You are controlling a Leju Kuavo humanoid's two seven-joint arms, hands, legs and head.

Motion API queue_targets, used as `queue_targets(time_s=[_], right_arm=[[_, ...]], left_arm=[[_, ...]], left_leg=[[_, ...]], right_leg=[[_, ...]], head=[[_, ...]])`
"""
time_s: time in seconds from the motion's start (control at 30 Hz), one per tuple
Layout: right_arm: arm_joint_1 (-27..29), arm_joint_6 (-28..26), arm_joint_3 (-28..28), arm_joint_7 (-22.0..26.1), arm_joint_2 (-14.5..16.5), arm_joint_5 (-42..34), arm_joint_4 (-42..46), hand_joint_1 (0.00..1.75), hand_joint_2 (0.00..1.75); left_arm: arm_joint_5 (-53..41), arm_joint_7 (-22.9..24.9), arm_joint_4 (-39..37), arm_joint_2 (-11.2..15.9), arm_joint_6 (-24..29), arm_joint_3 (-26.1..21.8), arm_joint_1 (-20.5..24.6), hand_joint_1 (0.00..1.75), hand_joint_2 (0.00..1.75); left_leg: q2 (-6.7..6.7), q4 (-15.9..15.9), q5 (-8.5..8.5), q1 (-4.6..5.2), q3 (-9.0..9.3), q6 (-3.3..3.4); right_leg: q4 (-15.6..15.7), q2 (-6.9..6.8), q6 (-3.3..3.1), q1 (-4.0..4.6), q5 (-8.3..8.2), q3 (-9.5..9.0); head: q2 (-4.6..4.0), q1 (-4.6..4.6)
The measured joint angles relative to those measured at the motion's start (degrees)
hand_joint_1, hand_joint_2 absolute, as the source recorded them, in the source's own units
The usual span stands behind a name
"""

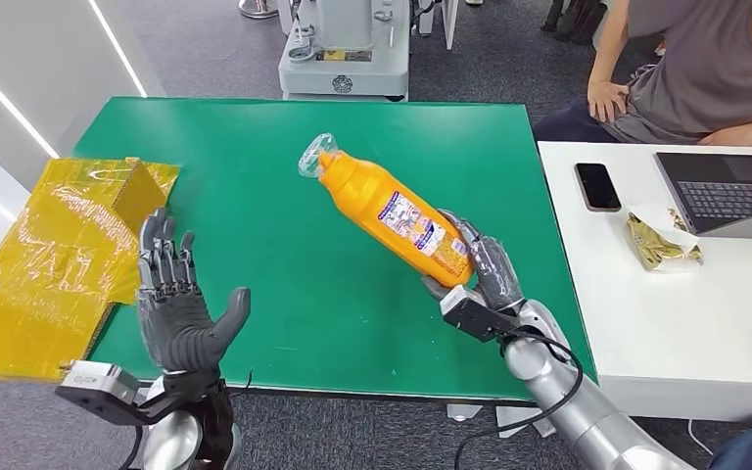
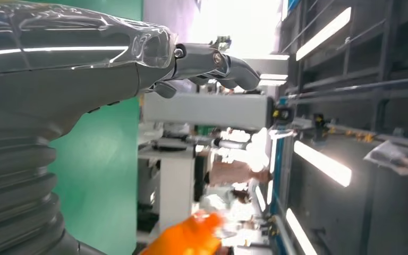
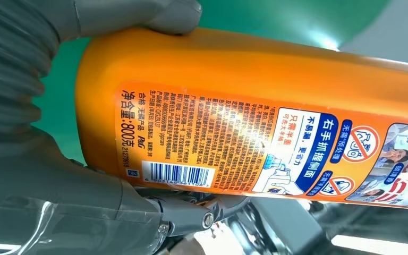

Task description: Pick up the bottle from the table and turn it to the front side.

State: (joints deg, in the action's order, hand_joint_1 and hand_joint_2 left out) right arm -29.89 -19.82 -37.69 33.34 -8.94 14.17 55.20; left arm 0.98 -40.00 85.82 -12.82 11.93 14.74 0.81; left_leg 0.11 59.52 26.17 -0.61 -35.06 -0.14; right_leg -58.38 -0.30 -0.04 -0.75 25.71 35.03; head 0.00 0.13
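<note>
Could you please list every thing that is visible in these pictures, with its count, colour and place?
bottle: one, orange with a clear cap, tilted above the table, held at its base
table: one, green, in front of the robot
wrapped boxes: yellow, count unclear, at the table's left edge
white desk: one, right of the table
phone: one, black, on the white desk
laptop: one, dark, on the white desk
packet: one, gold, on the white desk
person: one, grey shirt, seated behind the white desk
left hand: grey, fingers spread, holds nothing
right hand: grey, grips the bottle
</note>
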Motion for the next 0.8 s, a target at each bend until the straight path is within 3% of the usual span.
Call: queue_targets(time_s=[0.37,0.8], right_arm=[[2.3,-6.7,1.3,5.7,3.4,-1.4,4.4,1.75,1.75],[3.0,-2.2,-2.2,6.3,5.0,-2.0,7.1,1.75,1.75]], left_arm=[[-1.7,5.4,-9.2,1.6,-6.6,-0.5,9.0,0.0,1.75],[-1.4,8.3,-14.3,2.3,-8.9,1.7,12.7,0.0,1.75]], left_leg=[[0.0,0.0,-0.03,0.01,0.01,-0.01],[0.01,0.0,-0.02,0.01,-0.01,-0.01]], right_leg=[[0.0,0.02,0.0,-0.01,-0.02,0.0],[0.0,0.02,0.0,0.0,-0.01,0.02]], head=[[0.0,0.01],[0.0,0.0]])
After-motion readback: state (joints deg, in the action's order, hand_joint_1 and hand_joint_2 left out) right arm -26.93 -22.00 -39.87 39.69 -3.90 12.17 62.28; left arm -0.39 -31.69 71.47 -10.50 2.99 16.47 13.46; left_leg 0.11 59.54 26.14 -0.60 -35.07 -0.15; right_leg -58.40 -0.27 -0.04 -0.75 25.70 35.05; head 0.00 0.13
